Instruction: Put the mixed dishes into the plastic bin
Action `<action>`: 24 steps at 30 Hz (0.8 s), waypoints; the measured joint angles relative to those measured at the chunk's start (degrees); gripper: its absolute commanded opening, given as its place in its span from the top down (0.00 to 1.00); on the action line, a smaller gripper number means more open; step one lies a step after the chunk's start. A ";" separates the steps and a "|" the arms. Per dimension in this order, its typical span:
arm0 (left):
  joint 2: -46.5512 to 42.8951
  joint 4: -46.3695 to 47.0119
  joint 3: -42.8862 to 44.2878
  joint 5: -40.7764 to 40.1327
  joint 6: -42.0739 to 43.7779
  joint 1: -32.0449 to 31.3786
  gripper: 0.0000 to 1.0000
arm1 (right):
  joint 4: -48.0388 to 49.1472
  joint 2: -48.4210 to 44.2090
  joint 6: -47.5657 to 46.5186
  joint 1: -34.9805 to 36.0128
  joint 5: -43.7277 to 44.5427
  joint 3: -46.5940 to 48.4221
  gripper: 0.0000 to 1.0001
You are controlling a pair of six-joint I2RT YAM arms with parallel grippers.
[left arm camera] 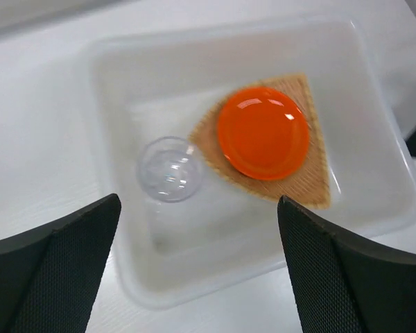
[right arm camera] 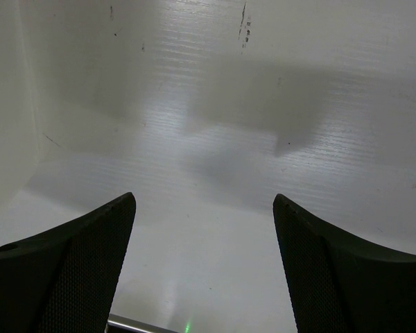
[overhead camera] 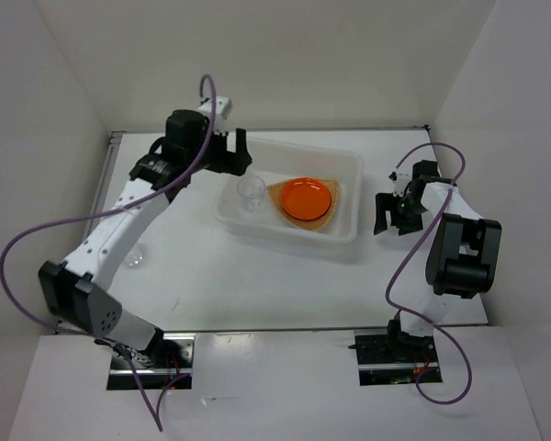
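Note:
The plastic bin [overhead camera: 354, 165] stands mid-table. In it the orange plate [overhead camera: 305, 197] lies on the tan woven plate [overhead camera: 329, 220], with a clear cup [overhead camera: 251, 193] upright to their left. A second clear cup [overhead camera: 135, 258] stands on the table at the left, beside the left arm. The black plate is not in view. My left gripper [overhead camera: 231, 152] is open and empty above the bin's far left corner. Its wrist view shows the bin [left arm camera: 112, 83], cup [left arm camera: 170, 168], orange plate [left arm camera: 263, 132] and woven plate [left arm camera: 313, 186] below the left gripper [left arm camera: 197, 267]. My right gripper [overhead camera: 395, 216] is open and empty to the right of the bin.
White walls close in the table on the left, back and right. The right wrist view shows only bare table and wall ahead of the right gripper [right arm camera: 204, 267]. Purple cables loop off both arms.

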 measured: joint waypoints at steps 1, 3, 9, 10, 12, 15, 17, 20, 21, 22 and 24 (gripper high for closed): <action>-3.63 0.15 -1.90 -3.34 -0.22 -0.02 0.00 | -0.02 0.00 0.00 0.00 -0.09 0.00 0.17; -8.90 -0.20 -3.39 -12.81 -2.12 -0.11 0.00 | -0.04 0.02 -0.04 0.00 -0.11 0.00 0.17; -8.61 -2.19 -3.34 -39.82 -11.13 0.52 0.00 | -0.07 0.15 -0.17 0.00 -0.13 0.00 0.17; -6.97 -3.13 -3.54 -42.34 -12.96 0.61 0.00 | -0.07 0.15 -0.17 0.00 -0.11 0.00 0.17; -3.91 -5.25 -5.05 -46.45 -17.16 1.07 0.00 | -0.07 0.17 -0.17 0.00 -0.11 0.00 0.17; -1.66 -9.88 -7.50 -48.37 -22.95 2.36 0.00 | -0.07 0.57 -0.17 0.00 -0.13 0.00 0.17; -1.40 -12.09 -7.74 -49.09 -26.03 4.04 0.00 | -0.07 0.94 -0.17 0.00 -0.11 0.00 0.17; -2.16 -13.42 -7.72 -49.92 -31.32 7.58 0.00 | -0.04 1.07 -0.17 0.00 -0.13 0.00 0.17; -2.38 -13.70 -7.72 -49.99 -32.98 8.98 0.00 | -0.07 1.09 -0.17 0.00 -0.13 0.00 0.17; -2.56 -13.99 -7.72 -49.88 -34.27 10.25 0.00 | -0.07 1.11 -0.17 0.00 -0.13 0.00 0.17; -2.64 -14.23 -7.72 -48.17 -36.11 12.74 0.00 | -0.07 1.33 -0.17 0.00 -0.13 0.00 0.17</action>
